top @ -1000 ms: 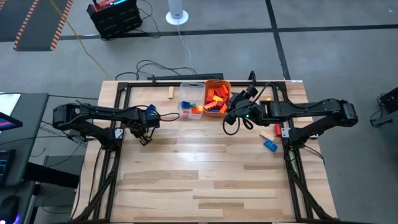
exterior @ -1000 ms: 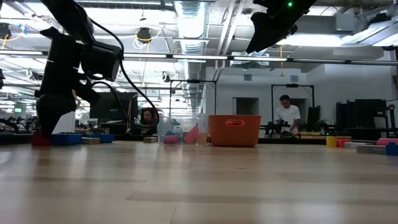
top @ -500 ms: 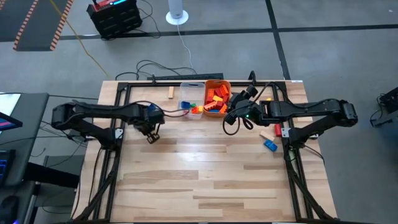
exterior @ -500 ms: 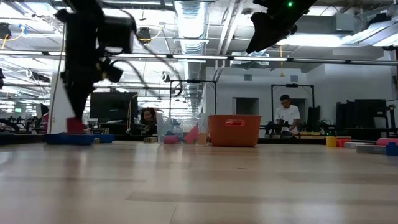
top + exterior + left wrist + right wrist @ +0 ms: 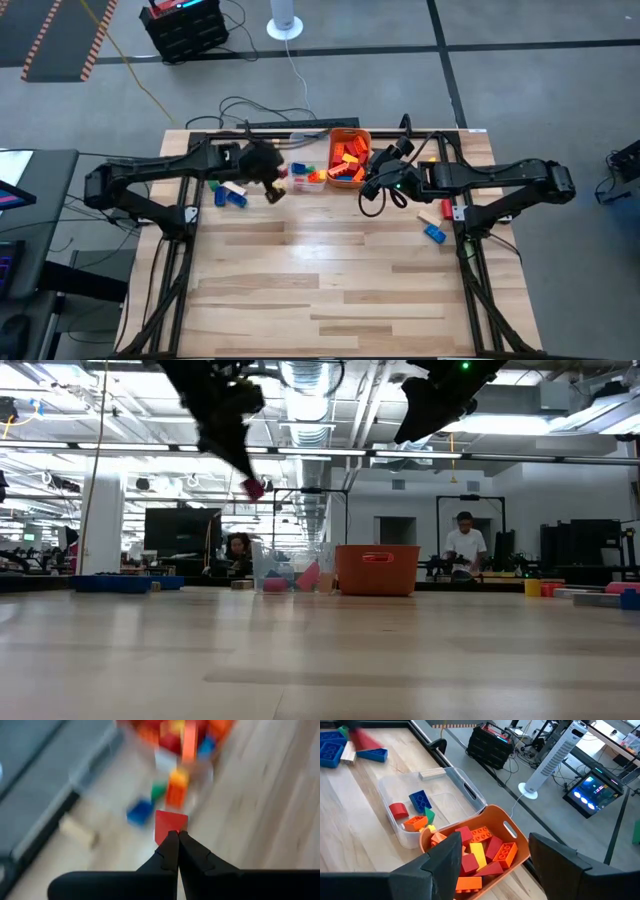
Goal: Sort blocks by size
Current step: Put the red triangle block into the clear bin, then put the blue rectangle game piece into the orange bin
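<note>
— So where is the left gripper (image 5: 273, 190) now?

— Raised off the table (image 5: 320, 290), just beside the clear tub (image 5: 308, 172), its fingers pinched shut on a small red block (image 5: 170, 825) that sticks out past the tips.

— And the right gripper (image 5: 377, 168)?

— Hovering beside the orange tub (image 5: 492, 815), jaws spread wide, nothing between them. Red, orange and yellow blocks (image 5: 480, 851) lie heaped in that tub right under it.

— Any other blocks?

— A few small ones (image 5: 415, 812) sit in the clear tub. Blue blocks (image 5: 231, 193) lie on the table to the left of the left gripper, and a blue block (image 5: 433, 233) and a wooden one (image 5: 432, 210) lie beside the right arm.
</note>
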Robot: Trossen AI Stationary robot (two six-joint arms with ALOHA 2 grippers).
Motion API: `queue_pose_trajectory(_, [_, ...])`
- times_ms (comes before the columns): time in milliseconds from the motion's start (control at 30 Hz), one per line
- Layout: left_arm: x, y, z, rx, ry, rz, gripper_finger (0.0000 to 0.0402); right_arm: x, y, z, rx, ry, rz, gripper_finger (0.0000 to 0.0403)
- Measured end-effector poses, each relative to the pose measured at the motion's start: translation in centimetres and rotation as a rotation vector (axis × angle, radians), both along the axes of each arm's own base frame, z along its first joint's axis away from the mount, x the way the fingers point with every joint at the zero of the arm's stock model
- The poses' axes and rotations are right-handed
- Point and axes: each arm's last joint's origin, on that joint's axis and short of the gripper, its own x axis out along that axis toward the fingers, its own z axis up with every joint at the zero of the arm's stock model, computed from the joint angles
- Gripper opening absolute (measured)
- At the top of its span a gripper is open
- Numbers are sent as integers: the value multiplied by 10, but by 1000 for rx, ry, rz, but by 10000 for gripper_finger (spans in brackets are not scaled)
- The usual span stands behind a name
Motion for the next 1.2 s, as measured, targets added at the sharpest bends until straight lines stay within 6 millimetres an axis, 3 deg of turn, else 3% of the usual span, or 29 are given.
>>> queue_pose_trajectory(167, [14, 27, 4, 77, -132, -1, 1, 0, 0, 0, 0, 1, 0, 260])
queue_pose_trajectory(333, [37, 53, -24, 66, -113, 7, 5, -1, 0, 0, 1, 8, 0, 260])
queue_pose_trajectory(533, [41, 64, -20, 65, 43, -20, 79, -2, 2, -3, 7, 37, 1, 260])
queue_pose_trajectory(700, [27, 60, -7, 11, 225, -50, 157, -3, 0, -3, 7, 39, -7, 260])
queue_pose_trajectory(800, [11, 51, -13, -40, 454, -169, 184, -3, -1, -3, 7, 39, -8, 260])
queue_pose_trajectory(900, [-2, 41, -23, -124, 668, -268, 189, -2, 1, -3, 7, 38, -2, 260])
queue_pose_trajectory(1200, [-22, 21, -71, -201, 958, -456, 182, -2, 1, -3, 6, 34, -2, 260])
